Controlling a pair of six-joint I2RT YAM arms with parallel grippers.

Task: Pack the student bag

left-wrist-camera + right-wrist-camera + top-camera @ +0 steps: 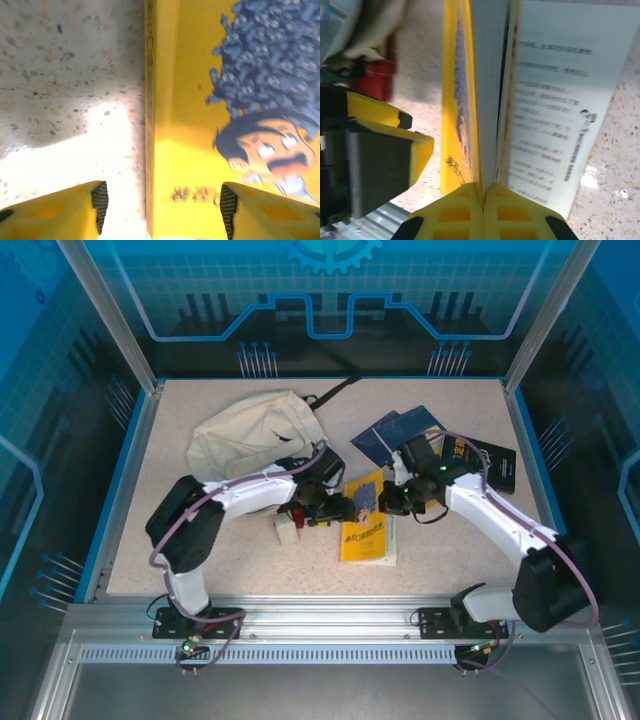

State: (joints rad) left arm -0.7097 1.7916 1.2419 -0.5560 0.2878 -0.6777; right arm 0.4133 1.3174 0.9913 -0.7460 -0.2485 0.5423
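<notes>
The student bag, cream fabric with black straps, lies slumped at the back left of the table. A yellow book with a cartoon cover lies in the middle. My left gripper stands open at the book's left side. In the left wrist view its fingertips straddle the yellow book's spine edge, one pad over the table and the other over the cover. My right gripper is shut on the yellow book's raised cover, with a printed page showing beside it.
Two dark blue booklets and a black book lie at the back right. A small white and red object sits just left of the yellow book. Blue rails edge the speckled table.
</notes>
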